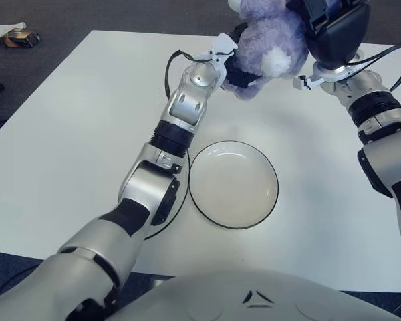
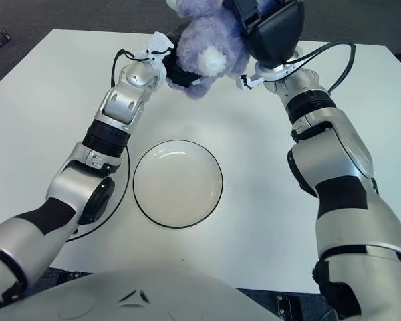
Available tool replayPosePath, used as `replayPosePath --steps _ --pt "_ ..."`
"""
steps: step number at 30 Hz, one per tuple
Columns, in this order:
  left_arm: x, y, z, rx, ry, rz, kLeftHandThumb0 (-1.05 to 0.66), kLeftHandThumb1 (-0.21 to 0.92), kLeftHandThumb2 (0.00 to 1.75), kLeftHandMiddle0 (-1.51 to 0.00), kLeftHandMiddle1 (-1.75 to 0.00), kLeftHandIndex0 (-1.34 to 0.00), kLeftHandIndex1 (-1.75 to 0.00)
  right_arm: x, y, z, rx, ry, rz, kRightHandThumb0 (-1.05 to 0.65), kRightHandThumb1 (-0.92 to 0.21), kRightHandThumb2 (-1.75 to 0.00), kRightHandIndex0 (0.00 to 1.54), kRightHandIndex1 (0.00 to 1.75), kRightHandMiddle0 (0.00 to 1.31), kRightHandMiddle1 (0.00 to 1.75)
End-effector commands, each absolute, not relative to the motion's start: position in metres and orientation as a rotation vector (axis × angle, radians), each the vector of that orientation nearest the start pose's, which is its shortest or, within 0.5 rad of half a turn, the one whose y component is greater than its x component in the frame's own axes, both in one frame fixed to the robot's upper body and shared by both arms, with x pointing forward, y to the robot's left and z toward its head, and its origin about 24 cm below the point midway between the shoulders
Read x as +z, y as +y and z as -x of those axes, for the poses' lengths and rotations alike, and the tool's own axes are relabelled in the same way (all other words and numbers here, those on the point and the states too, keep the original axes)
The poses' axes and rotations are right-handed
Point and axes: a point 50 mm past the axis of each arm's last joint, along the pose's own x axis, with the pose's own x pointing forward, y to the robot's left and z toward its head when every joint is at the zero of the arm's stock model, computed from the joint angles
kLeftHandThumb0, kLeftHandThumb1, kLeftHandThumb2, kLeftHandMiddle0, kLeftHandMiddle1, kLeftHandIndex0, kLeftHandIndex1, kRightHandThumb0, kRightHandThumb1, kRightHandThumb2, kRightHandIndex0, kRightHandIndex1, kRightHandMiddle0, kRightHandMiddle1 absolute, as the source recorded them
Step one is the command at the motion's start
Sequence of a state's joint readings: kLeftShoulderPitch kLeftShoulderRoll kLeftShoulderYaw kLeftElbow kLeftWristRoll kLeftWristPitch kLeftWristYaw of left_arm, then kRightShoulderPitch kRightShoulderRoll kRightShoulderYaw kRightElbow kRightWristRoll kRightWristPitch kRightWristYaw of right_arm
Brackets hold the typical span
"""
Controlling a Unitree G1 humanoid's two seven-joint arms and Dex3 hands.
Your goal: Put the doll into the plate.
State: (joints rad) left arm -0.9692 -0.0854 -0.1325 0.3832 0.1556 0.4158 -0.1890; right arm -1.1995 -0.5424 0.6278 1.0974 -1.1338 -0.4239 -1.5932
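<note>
A purple plush doll (image 1: 271,47) with a white patch is held up above the far part of the white table (image 1: 67,147), between both hands. My left hand (image 1: 232,63) grips its left side and my right hand (image 1: 334,30) grips its right side. The white plate (image 1: 234,184) with a dark rim sits empty on the table in front of me, below and nearer than the doll. The doll also shows in the right eye view (image 2: 210,50), as does the plate (image 2: 178,183).
A black cable (image 1: 177,207) curves along the left of the plate beside my left arm. A small brown object (image 1: 20,39) lies on the dark floor at the far left, beyond the table edge.
</note>
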Motion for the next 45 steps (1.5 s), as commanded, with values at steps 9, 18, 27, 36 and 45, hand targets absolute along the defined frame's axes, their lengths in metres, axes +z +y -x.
replayPosePath --steps 9,18,27,36,45 --pt "0.221 0.011 -0.374 -0.470 -0.103 -0.272 -0.50 0.23 1.41 -1.16 -1.75 -0.67 -1.75 0.230 -0.158 -0.363 -0.470 -1.653 1.113 0.00 -0.21 -1.44 0.71 1.71 0.45 1.75" --pt "0.220 0.015 -0.376 -0.476 -0.161 -0.373 -0.50 0.22 1.43 -1.18 -1.75 -0.69 -1.75 0.224 -0.157 -0.371 -0.405 -1.358 1.016 0.00 -0.21 -1.41 0.69 1.74 0.53 1.63" --pt "0.218 0.019 -0.380 -0.435 -0.237 -0.537 -0.51 0.23 1.43 -1.27 -1.75 -0.68 -1.75 0.224 -0.170 -0.363 -0.303 -1.108 1.037 0.22 -0.58 -0.94 0.44 1.71 0.15 1.57" --pt "0.215 0.024 -0.384 -0.385 -0.252 -0.646 -0.51 0.24 1.41 -1.33 -1.75 -0.68 -1.75 0.229 -0.176 -0.358 -0.152 -0.923 1.040 -0.71 -0.43 -0.75 0.03 1.14 0.00 1.04" --pt "0.208 0.029 -0.388 -0.341 -0.308 -0.741 -0.51 0.23 1.42 -1.33 -1.75 -0.68 -1.75 0.240 -0.201 -0.353 0.050 -0.766 1.133 -1.03 -0.83 -0.21 0.01 0.59 0.00 0.45"
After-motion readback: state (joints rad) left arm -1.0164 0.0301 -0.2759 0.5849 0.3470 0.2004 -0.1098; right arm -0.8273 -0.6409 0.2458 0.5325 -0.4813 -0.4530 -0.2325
